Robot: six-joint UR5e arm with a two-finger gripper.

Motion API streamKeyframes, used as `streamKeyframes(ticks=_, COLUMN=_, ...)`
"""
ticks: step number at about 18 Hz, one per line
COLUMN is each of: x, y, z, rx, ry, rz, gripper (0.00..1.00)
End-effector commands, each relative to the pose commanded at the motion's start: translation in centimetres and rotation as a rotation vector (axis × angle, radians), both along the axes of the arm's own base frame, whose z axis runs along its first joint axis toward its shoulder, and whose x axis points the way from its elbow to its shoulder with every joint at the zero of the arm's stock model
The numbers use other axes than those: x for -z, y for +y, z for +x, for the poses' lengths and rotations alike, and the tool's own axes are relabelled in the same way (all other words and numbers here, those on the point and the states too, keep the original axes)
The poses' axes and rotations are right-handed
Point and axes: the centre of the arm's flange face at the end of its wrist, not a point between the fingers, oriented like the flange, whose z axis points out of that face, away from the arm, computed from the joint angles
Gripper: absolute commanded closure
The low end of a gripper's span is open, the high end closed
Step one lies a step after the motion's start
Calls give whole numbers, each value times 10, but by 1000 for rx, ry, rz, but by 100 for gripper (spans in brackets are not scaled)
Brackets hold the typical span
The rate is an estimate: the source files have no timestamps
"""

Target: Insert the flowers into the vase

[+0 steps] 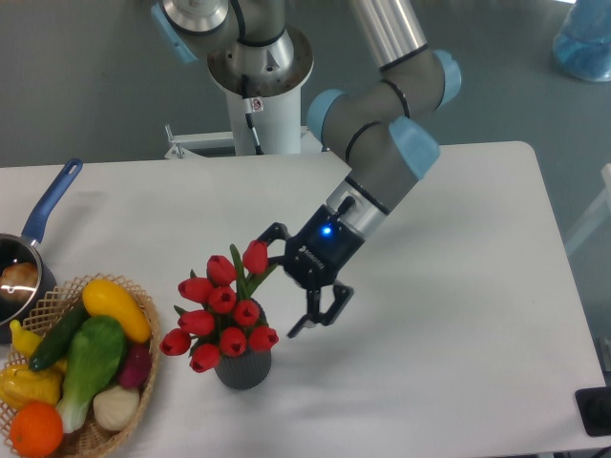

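The flowers, a bunch of red tulip buds with green leaves, stand upright in the vase, a small dark grey cylinder on the white table. The buds spread wider than the vase and hide its rim. My gripper is just to the right of the bunch at bud height. Its jaws are spread open, one fingertip near the top bud and the other lower right of the vase top. A green leaf reaches into the gap between the fingers, which do not close on it.
A wicker basket of toy vegetables sits at the front left, close to the vase. A blue-handled saucepan is at the left edge. The arm's base stands at the back. The table edge runs along the right.
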Motion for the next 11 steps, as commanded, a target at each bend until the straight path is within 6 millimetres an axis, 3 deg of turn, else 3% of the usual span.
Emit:
streamKeyframes(ticks=5, x=-45, y=-18, z=-19, rx=-152, ry=258, rz=-224, gripper=0)
streamKeyframes(ticks=9, x=-52, y=-35, z=-29, rx=-227, ry=353, rz=-340, gripper=0)
streamKeyframes(ticks=11, x=-60, y=-57, z=-48, rx=-308, ry=426, rz=-437, gripper=0)
